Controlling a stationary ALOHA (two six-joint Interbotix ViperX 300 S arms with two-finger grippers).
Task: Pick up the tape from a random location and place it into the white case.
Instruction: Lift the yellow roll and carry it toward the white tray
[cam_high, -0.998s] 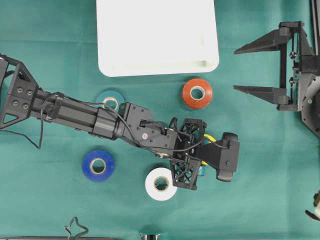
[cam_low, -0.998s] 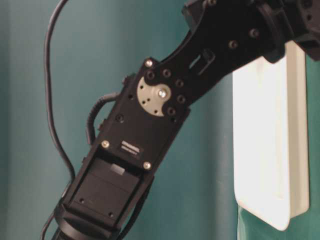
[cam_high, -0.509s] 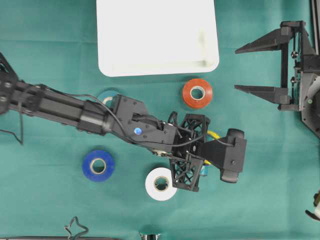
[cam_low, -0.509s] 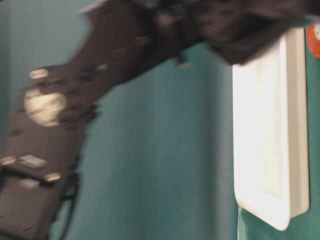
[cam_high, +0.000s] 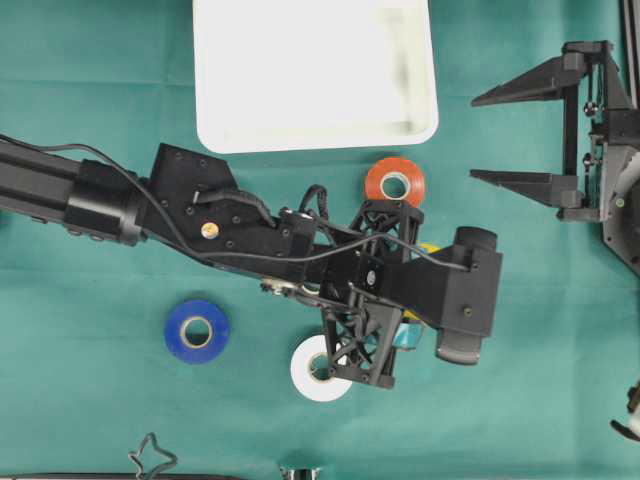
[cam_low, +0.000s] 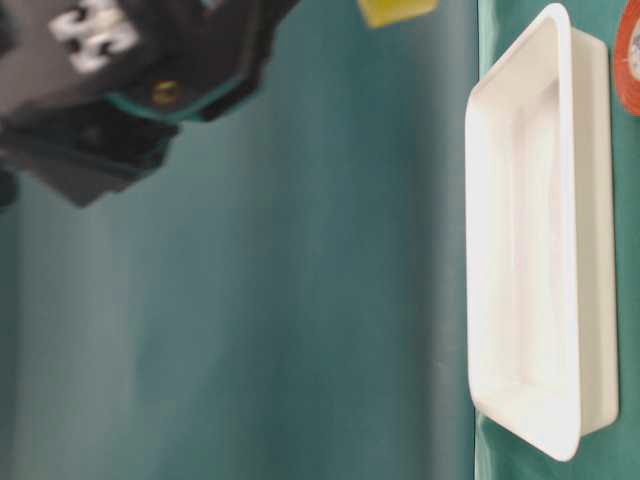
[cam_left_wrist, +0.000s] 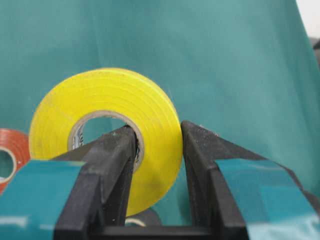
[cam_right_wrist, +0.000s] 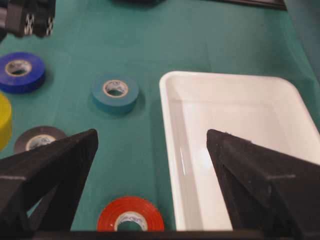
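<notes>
Tape rolls: six — yellow roll (cam_left_wrist: 107, 127), red roll (cam_high: 394, 185), blue roll (cam_high: 196, 330), white roll (cam_high: 312, 374), teal roll (cam_right_wrist: 115, 93), black roll (cam_right_wrist: 39, 139)
White cases: one, white case (cam_high: 315, 120)
Robot arms: two

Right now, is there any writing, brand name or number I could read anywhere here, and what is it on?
None can be read.
The red tape roll has faint print on its inner core, too small to read.
The yellow tape roll in the left gripper shows dark marks inside its core, blurred.
The white case is blank.

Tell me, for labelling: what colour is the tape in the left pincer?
Yellow tape, clearest in the left wrist view.
</notes>
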